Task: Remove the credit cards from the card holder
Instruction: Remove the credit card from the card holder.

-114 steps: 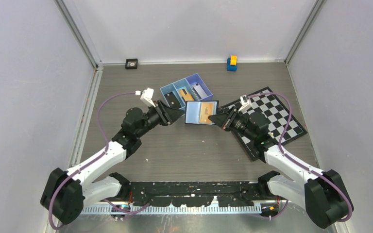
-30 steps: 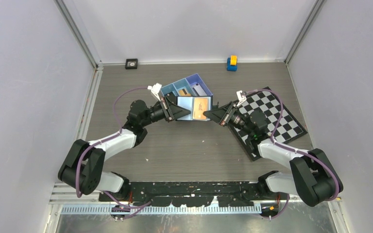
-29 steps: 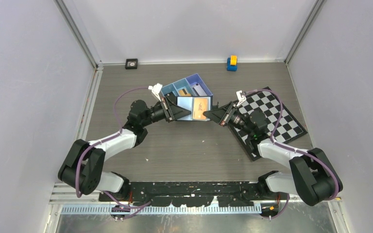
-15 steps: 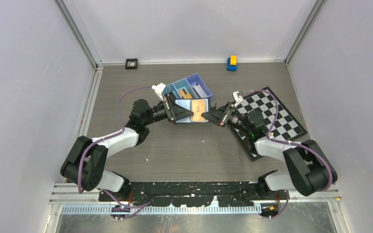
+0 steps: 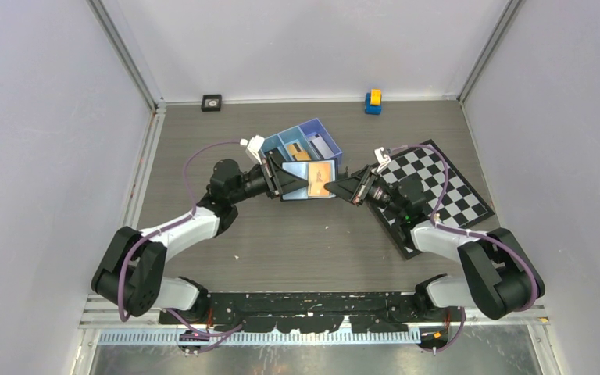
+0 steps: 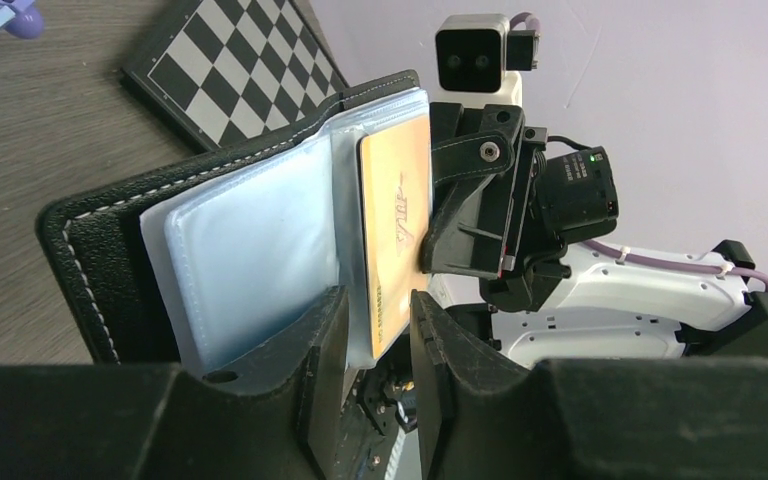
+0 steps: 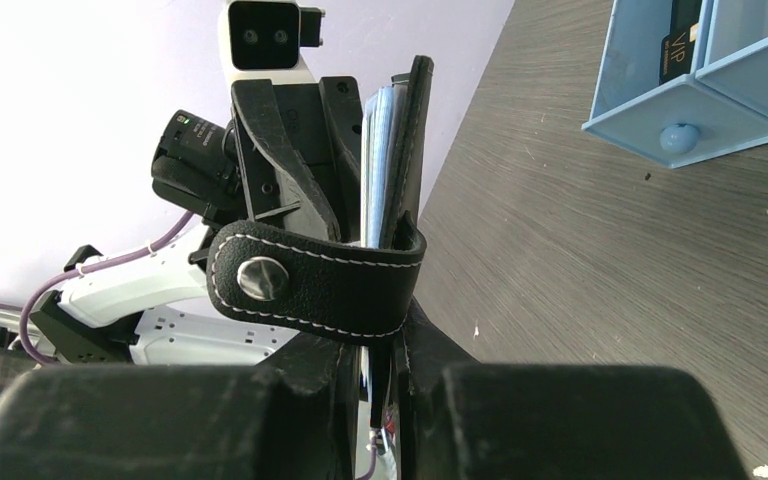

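The black card holder point(image 5: 306, 186) hangs open above the table between the two arms. Its pale bluish sleeves point(image 6: 250, 250) face the left wrist camera. An orange-gold credit card point(image 6: 396, 225) sticks out of the inner sleeve. My left gripper point(image 6: 370, 305) straddles the lower edge of that card and sleeve, its jaws a little apart, so it is open. My right gripper point(image 7: 392, 350) is shut on the holder's black cover point(image 7: 408, 150), just under the strap tab point(image 7: 310, 282). From above, the left gripper point(image 5: 295, 181) and right gripper point(image 5: 330, 188) meet at the holder.
A blue three-compartment tray point(image 5: 324, 129) with several small items stands just behind the holder. The chequered board point(image 5: 445, 183) lies under the right arm. A blue and yellow block point(image 5: 373, 101) and a small black square point(image 5: 212, 102) sit by the back wall.
The left gripper has slid further onto the holder's inside and its jaws have narrowed slightly. The right gripper keeps its grip and has moved the holder slightly left.
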Available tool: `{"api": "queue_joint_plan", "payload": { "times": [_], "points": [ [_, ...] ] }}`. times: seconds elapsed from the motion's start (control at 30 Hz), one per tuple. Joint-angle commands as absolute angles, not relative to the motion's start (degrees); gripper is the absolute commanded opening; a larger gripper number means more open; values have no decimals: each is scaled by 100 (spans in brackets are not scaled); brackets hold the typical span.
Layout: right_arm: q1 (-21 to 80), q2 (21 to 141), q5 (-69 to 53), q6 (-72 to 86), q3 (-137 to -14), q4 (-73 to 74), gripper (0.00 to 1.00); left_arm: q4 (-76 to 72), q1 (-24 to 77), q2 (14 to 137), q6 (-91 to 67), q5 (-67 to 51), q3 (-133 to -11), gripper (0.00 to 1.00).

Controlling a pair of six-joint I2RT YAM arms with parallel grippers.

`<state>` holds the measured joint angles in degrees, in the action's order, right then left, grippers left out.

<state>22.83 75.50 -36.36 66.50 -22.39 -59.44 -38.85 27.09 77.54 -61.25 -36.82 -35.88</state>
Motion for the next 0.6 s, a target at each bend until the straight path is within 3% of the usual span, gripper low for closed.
{"api": "queue_joint_plan", "payload": {
  "times": [0.0,0.23,0.43,0.57],
  "points": [
    [2338,7451,-3682,6653,-2496,-6416,0,-4184,2680,7816,-6169,-3700,-3713,30],
    [2338,7576,-3725,6755,-2505,-6553,1,-5530,2681,8150,-6849,-4183,-3672,23],
    [2337,7645,-3744,6829,-2497,-6675,0,-5645,2680,8246,-6936,-4217,-3674,22],
    [2337,7667,-3734,6836,-2496,-6669,0,-6132,2673,8298,-7159,-4315,-3637,12]
  ]
}}
